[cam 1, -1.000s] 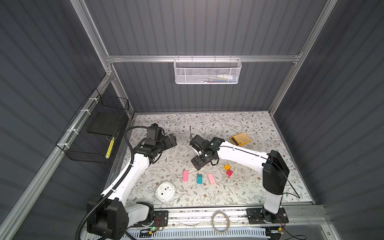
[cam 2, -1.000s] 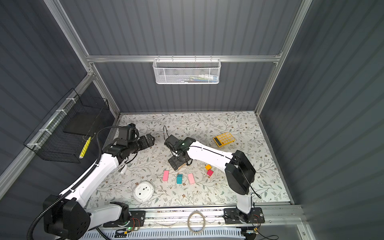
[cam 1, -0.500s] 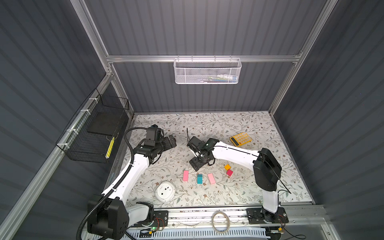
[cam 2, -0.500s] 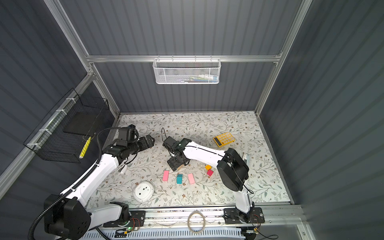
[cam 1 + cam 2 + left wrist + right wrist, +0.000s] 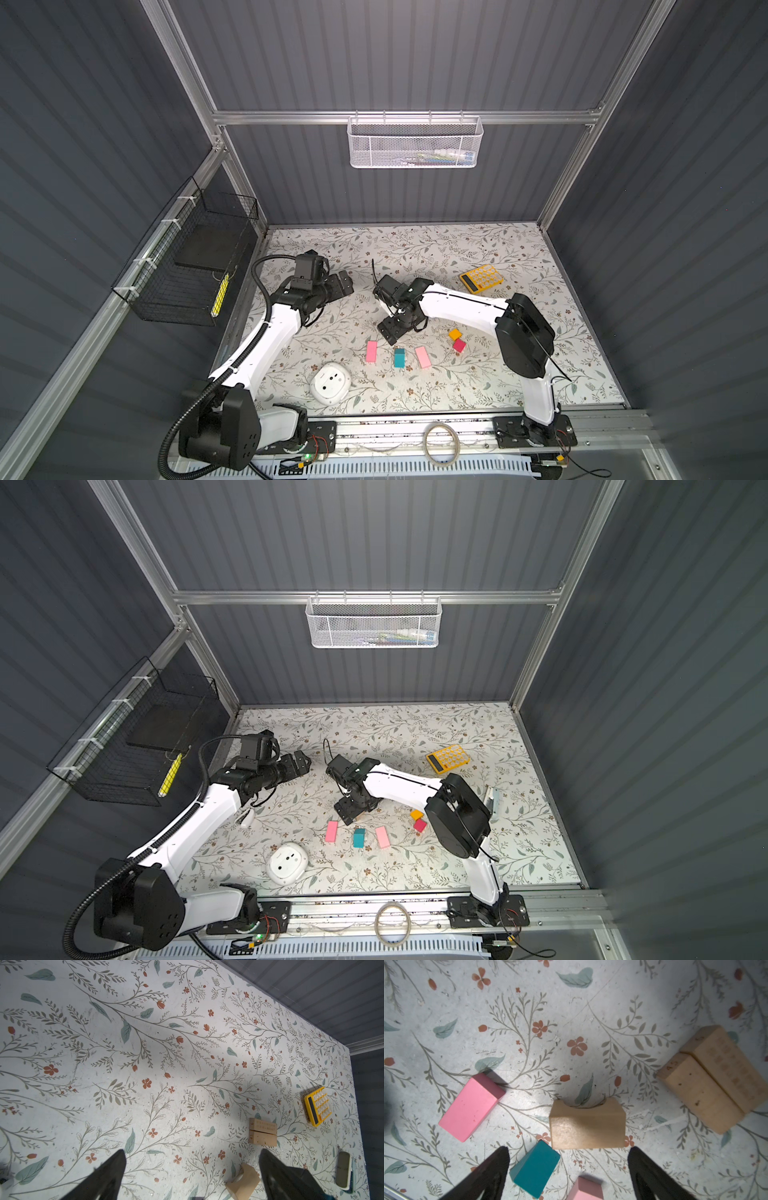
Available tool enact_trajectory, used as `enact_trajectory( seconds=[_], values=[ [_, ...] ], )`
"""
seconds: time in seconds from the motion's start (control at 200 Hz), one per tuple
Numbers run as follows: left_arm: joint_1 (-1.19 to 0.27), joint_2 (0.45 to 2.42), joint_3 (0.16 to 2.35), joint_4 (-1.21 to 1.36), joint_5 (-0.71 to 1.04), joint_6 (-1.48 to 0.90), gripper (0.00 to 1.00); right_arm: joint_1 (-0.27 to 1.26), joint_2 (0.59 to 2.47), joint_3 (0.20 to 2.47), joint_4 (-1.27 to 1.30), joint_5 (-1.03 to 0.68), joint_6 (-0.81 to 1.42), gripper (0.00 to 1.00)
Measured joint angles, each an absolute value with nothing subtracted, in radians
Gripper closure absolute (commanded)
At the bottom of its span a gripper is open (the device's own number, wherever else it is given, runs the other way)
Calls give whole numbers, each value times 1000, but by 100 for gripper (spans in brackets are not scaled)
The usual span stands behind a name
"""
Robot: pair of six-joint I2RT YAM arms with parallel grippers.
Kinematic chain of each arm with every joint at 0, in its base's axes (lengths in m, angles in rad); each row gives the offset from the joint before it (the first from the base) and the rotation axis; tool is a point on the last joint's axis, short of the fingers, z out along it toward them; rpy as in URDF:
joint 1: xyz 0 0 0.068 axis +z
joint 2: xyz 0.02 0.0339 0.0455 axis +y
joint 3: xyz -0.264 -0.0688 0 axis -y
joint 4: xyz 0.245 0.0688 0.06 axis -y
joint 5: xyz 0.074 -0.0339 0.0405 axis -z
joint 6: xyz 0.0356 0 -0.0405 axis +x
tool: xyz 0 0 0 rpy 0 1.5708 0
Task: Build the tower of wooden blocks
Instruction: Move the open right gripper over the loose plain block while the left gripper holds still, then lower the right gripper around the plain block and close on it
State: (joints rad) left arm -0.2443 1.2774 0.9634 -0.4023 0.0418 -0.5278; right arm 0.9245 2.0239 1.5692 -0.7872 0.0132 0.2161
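The wood blocks lie loose on the floral table, and no tower is in view. In the right wrist view a tan arched block point(image 5: 587, 1124) sits just beyond my open right gripper point(image 5: 569, 1153). A teal peaked block point(image 5: 534, 1169) and a pink slab point(image 5: 585, 1189) lie between its fingers, untouched. Another pink slab point(image 5: 471, 1107) and two tan bars point(image 5: 712, 1082) side by side lie further out. Both top views show the right gripper point(image 5: 390, 330) above the pink slabs point(image 5: 371, 351) point(image 5: 423, 356) and the teal block point(image 5: 400, 357). An orange cube point(image 5: 455, 333) and a red cube point(image 5: 459, 345) lie to their right. My left gripper point(image 5: 340, 284) point(image 5: 192, 1152) hangs open and empty.
A yellow calculator point(image 5: 481, 278) lies at the back right. A white round device point(image 5: 331, 382) sits near the front left. A small white and teal gadget point(image 5: 492, 800) lies right of the right arm. A black wire basket point(image 5: 187, 266) hangs on the left wall.
The right arm has swung left, carrying its open gripper slightly left and toward the front over the blocks. The left arm has barely moved.
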Motion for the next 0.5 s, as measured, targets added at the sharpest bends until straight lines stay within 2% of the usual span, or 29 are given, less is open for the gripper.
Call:
enact_trajectory(
  seconds=[0.5],
  values=[
    [-241,1290,963,-402,42,-528,0,895,2049,1569,-772,-14,202,10]
  ],
)
